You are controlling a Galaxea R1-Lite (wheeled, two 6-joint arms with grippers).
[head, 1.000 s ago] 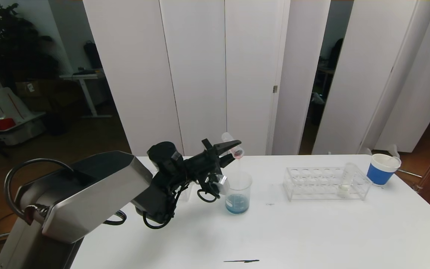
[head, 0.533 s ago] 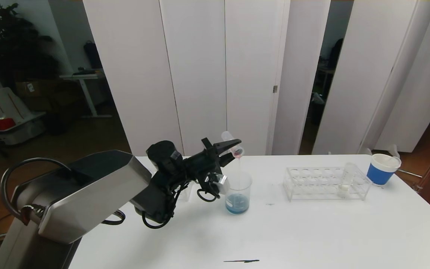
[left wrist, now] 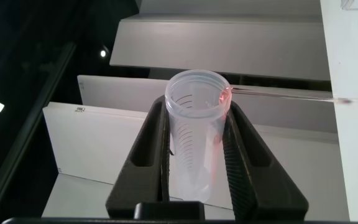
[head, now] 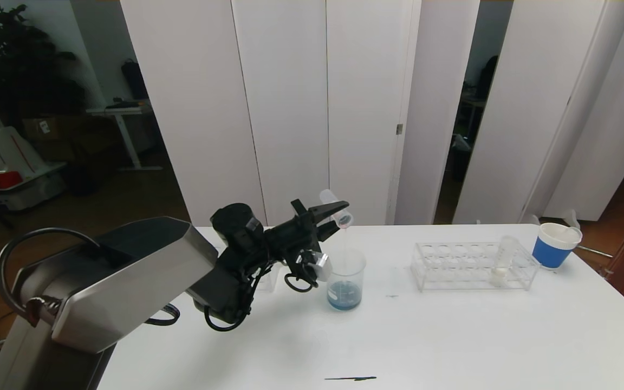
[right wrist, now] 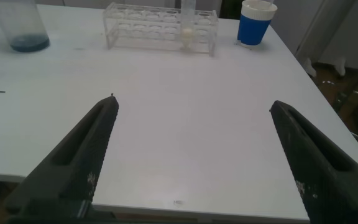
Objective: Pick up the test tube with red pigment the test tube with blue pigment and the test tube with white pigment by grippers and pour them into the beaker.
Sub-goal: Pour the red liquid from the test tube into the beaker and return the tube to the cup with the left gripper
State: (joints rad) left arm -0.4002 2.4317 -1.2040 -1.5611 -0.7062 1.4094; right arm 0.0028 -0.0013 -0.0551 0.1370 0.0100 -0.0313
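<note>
Left gripper (head: 329,215): raised over the beaker, fingers (left wrist: 244,155) pinching a clear graduated tube (head: 337,207), one on each side of it.
Held tube: tilted mouth-down at about 4 o'clock, mouth directly above the beaker; a trace of red (left wrist: 223,95) sits at the rim in the left wrist view, and a thin pale stream (head: 345,238) falls from the mouth into the beaker.
Beaker (head: 345,281): upright on the white table (head: 453,336), just beside the left arm at its 3 o'clock; blue liquid fills the bottom, with a white mark on the side wall.
Test tube with white pigment (head: 501,261): standing slightly tilted in the clear rack (head: 472,265), toward the rack's right end, cream-white pigment at its base.
Rack: well apart from the beaker, at its 3 o'clock.
Paper cup (head: 556,245): white and blue, just beside the rack at its 2 o'clock, near the table's far right edge.
Right gripper (right wrist: 191,165): low over the near right part of the table, fingers spread wide, holding nothing.
Table mark (head: 350,378): short dark line at the near edge, 6 o'clock from the beaker.
</note>
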